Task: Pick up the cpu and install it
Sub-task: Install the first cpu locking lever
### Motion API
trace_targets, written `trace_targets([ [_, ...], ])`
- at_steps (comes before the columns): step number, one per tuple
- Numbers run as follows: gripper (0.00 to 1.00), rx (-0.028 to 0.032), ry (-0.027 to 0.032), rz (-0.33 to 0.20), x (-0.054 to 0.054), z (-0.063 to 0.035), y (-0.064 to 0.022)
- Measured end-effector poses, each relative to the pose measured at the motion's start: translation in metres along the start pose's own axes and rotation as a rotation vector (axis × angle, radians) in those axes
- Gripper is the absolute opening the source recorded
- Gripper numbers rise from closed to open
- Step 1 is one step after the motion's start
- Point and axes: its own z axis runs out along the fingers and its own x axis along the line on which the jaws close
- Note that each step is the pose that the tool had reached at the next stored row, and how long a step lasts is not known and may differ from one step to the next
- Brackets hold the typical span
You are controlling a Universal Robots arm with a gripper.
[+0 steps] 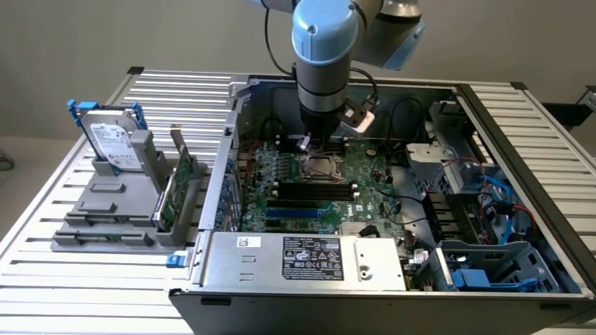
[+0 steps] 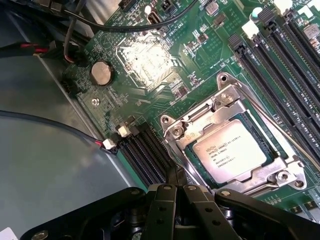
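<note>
My jaws [image 2: 175,187]: shut, empty, above the motherboard [image 2: 125,100] | cpu [image 2: 229,156]: seated flat inside the socket frame [image 2: 200,119], clear of me | bearing: cpu lies just near of my jaws, slightly toward the exterior view's right.

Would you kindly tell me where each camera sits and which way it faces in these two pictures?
Exterior view: off the arm, raised, looking down into the open computer case; the arm and claw show.
Wrist view: on the wrist, looking down at the motherboard; the shut claw shows.
Shared: the motherboard and the cpu in its socket.
</note>
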Motion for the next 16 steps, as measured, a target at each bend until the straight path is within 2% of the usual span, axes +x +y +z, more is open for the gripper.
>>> trace_targets([
  [11, 0.11, -0.0044, -0.0003, 0.01, -0.0001, 0.0023, 0.0011],
  [13, 0.11, -0.0084, 0.0008, 0.021, -0.0001, 0.0024, 0.0012],
  [16, 0.11, -0.0098, 0.0004, 0.031, -0.0001, 0.0024, 0.0012],
])
